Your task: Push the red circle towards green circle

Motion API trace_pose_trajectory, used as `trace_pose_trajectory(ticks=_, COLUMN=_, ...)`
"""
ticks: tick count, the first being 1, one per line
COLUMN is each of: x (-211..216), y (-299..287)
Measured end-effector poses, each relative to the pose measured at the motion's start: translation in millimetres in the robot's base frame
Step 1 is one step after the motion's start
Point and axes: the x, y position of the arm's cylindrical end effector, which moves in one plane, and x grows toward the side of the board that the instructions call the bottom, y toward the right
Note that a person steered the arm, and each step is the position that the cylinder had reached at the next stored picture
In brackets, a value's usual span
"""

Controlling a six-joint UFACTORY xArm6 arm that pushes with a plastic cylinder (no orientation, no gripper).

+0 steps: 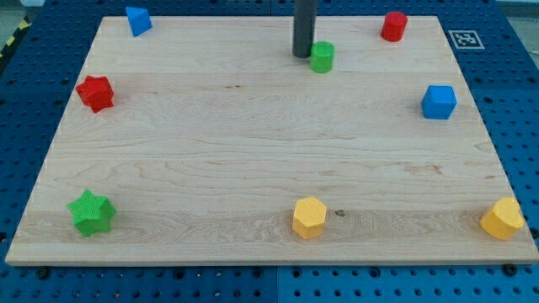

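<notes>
The red circle (393, 26) is a short red cylinder at the view's top right of the wooden board (253, 151). The green circle (322, 57) is a short green cylinder at the top centre, left of the red one and a little lower. My tip (302, 55) is the lower end of the dark rod, just left of the green circle, touching it or nearly so. The tip is well apart from the red circle, about a hundred pixels to its left.
A red star (95, 93) at the left, a green star (91, 213) at the bottom left, a blue block (138, 20) at the top left, a blue cube (439, 102) at the right, a yellow hexagon (309, 217) at the bottom centre, a yellow block (504, 219) at the bottom right.
</notes>
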Motion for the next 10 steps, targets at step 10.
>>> trace_pose_trajectory(ticks=10, x=-103.3, y=141.2)
